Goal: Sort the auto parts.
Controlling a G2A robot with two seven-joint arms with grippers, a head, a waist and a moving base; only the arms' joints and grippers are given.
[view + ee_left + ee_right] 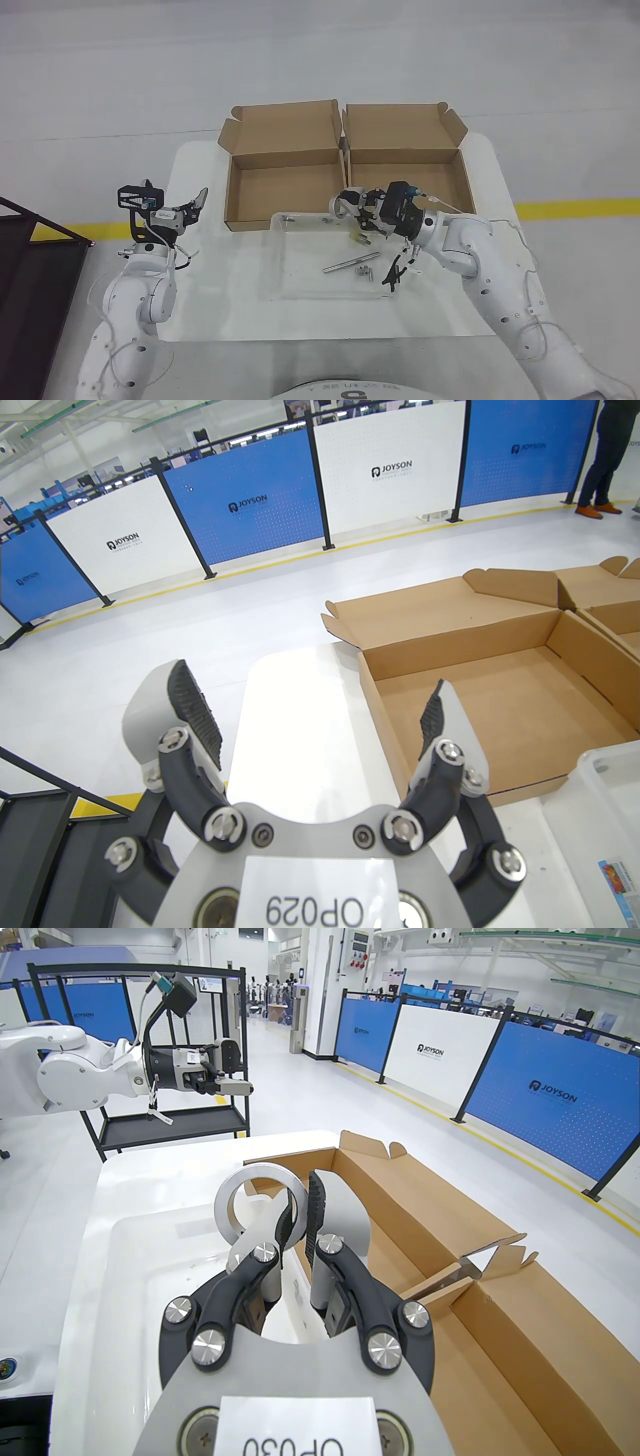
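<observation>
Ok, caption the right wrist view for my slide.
Right pincer clamps a metal ring above the edge of the tray, beside an open cardboard box.

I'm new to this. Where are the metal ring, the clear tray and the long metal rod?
metal ring [223,1210]: right wrist view, flat face of its band.
clear tray [300,262]: top view, bare floor.
metal rod [352,262]: top view, middle of its shaft.
</observation>
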